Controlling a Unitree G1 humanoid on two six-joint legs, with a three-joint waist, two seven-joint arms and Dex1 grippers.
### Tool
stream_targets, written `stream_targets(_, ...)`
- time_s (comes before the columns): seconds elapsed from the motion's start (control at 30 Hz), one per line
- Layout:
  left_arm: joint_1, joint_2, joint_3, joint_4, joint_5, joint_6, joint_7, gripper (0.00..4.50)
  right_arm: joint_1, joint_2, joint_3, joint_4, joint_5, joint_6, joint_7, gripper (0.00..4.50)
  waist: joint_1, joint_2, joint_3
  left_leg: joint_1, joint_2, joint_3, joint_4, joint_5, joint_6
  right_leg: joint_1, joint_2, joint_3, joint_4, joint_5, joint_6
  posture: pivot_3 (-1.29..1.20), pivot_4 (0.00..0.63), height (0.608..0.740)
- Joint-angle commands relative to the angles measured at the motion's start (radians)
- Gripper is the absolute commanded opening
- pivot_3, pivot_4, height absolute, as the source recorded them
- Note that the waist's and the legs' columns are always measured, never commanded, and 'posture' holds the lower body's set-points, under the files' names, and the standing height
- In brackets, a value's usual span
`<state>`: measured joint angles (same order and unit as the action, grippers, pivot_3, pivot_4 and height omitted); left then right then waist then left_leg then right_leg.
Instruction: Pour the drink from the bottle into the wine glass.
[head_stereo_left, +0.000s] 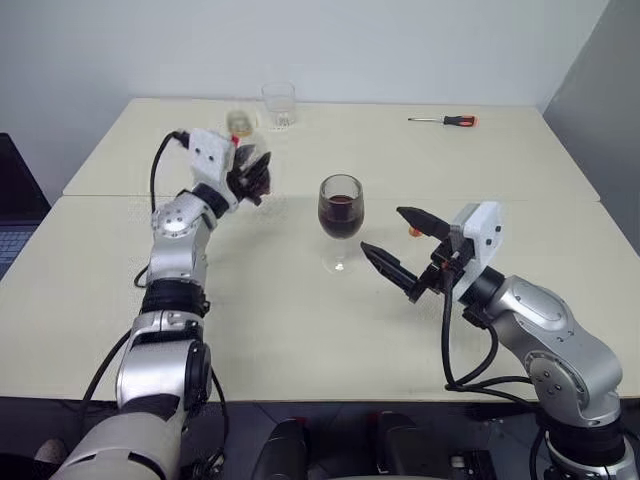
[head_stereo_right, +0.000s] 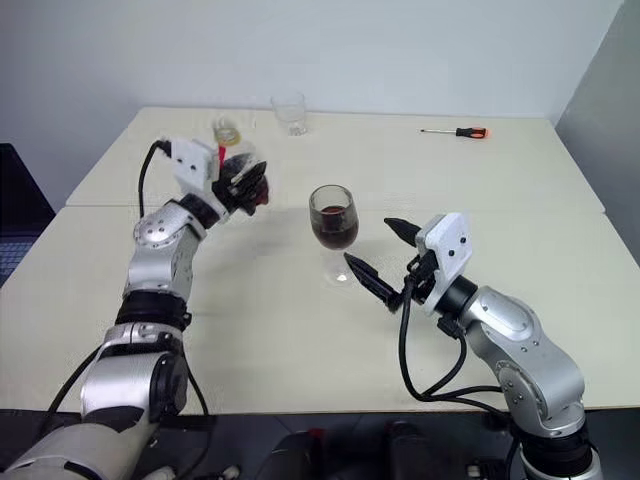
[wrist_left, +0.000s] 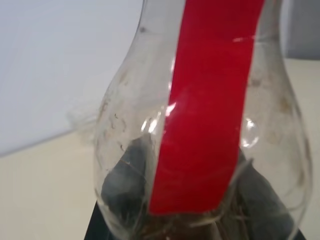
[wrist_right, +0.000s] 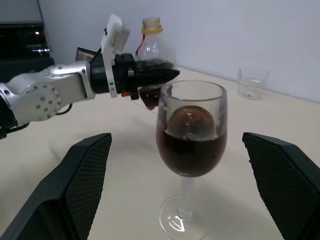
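The tall clear stemmed wine glass (head_stereo_left: 340, 215) is half filled with dark brown drink (wrist_right: 191, 150) (pouring seemingly done). Left of it, the left gripper (head_stereo_left: 250, 176) is clamped on the squat clear plastic bottle (wrist_right: 152, 50); beside its foot, the right gripper (head_stereo_left: 404, 245) gapes empty.

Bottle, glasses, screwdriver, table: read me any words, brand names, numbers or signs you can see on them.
No text can be read in these pictures.
bottle: plain red band, no lettering visible.
wine glass: unmarked.
tumbler: unmarked.
screwdriver: too small to tell.
table: bare, no markings.
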<state>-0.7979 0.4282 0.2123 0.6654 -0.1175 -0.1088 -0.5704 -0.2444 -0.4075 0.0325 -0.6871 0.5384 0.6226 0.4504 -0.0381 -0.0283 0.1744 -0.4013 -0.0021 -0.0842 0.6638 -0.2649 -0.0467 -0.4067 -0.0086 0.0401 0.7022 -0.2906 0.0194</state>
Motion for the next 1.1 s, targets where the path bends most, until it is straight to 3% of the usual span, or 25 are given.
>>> stream_targets(0.03,0.065,0.039,0.046,-0.080,-0.017,-0.009,0.062,1.32,0.021,-0.012,0.001,-0.054,0.033,-0.056,0.061,4.50,0.003,0.000,0.000,0.000,0.000,0.000,0.000,0.000,0.000,0.000,0.000,0.000,0.000,0.000,0.000,0.00,0.150,0.740)
stream_targets(0.53,0.170,0.067,0.145,-0.070,-0.074,0.000,0.214,1.32,0.097,-0.050,0.024,-0.038,0.020,-0.192,0.214,4.50,0.012,-0.005,-0.004,0.001,-0.001,0.000,0.001,0.000,0.000,0.002,-0.001,-0.001,0.000,0.000,0.000,0.00,0.150,0.740)
stream_targets(1.1,0.153,0.047,0.139,0.013,-0.107,-0.043,0.214,1.32,0.084,-0.054,0.032,0.019,-0.023,-0.208,0.200,4.50,0.010,-0.006,-0.004,0.001,-0.002,0.001,0.000,0.000,0.000,0.002,-0.002,-0.001,-0.001,0.000,0.000,0.00,0.150,0.740)
